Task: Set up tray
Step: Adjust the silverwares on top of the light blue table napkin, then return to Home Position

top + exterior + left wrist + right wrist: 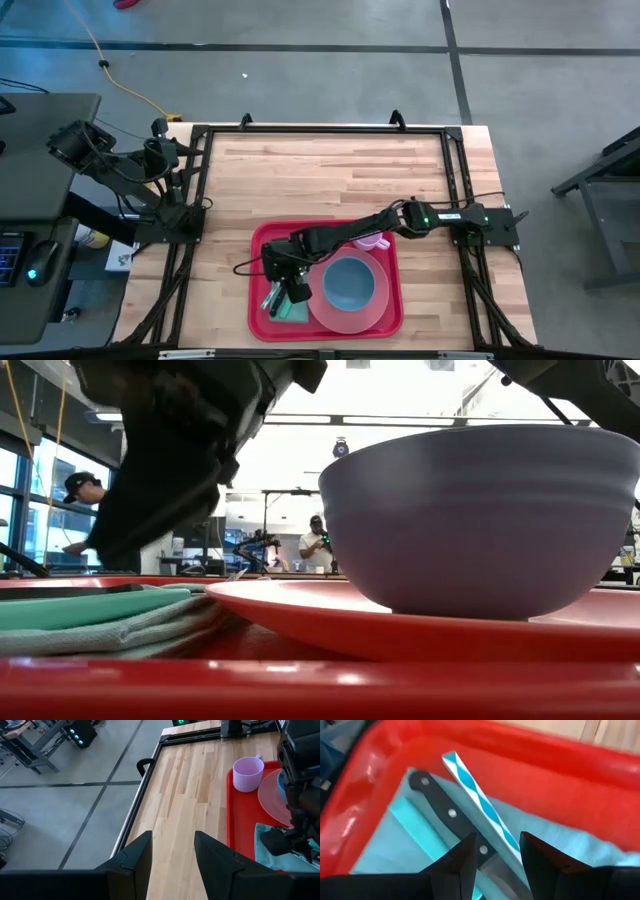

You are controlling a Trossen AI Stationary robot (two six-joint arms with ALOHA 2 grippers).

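The red tray [262, 248] lies at the table's near middle. It carries a round pink plate [350, 318] with a blue-grey bowl [348, 283] on it, and a pale pink cup [372, 241] at its far side. A folded teal napkin [400, 850] sits in the tray's left part. A black-handled knife [445, 807] and a utensil with a blue-and-white patterned handle [480, 800] lie on the napkin. My right gripper [498, 855] hangs open just above the napkin, its fingers on either side of the patterned handle and the knife blade. My left gripper [172, 852] is open above the table's left edge.
Bare wood stretches across the far half of the table [330, 160] and left of the tray. A black frame rail [145, 795] runs along the table's edge. The right arm [400, 218] reaches across the tray's far side. People stand in the room beyond [318, 545].
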